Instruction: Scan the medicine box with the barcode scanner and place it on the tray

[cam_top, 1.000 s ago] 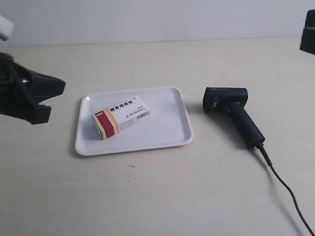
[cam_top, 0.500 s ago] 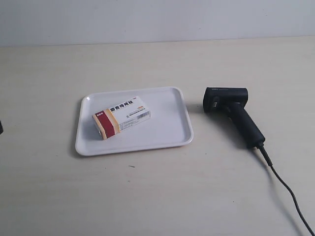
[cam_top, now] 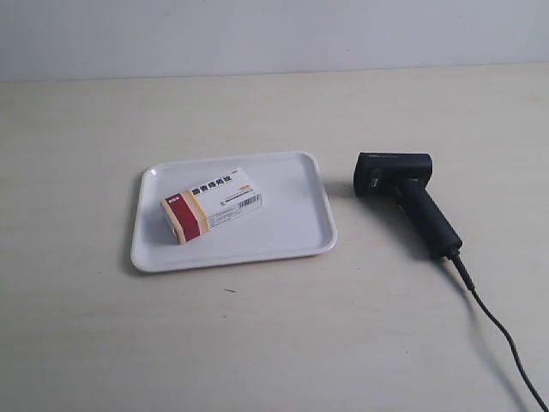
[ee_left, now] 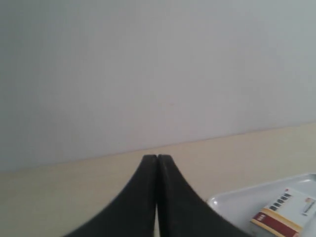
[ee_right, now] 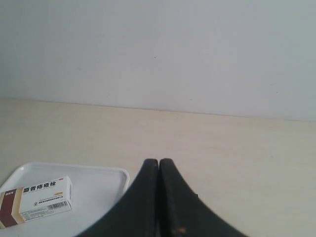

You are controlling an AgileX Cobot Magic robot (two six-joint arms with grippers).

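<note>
The white medicine box (cam_top: 212,204) with its dark red and tan end lies flat inside the white tray (cam_top: 296,232), barcode side showing. It also shows in the left wrist view (ee_left: 285,214) and the right wrist view (ee_right: 35,200), each time on the tray (ee_left: 232,202) (ee_right: 98,195). The black barcode scanner (cam_top: 407,196) lies on its side on the table beside the tray, its cable trailing toward the near edge. Neither arm appears in the exterior view. My left gripper (ee_left: 157,157) and right gripper (ee_right: 158,161) are both shut, empty, and held above the table away from the box.
The pale wooden table (cam_top: 274,343) runs back to a plain light wall (cam_top: 274,34). The scanner's dark cable (cam_top: 502,335) curls across the table toward the corner of the exterior view.
The arm at the exterior view's left and the one at its right have both pulled out of that view. Box, tray and scanner have not moved.
</note>
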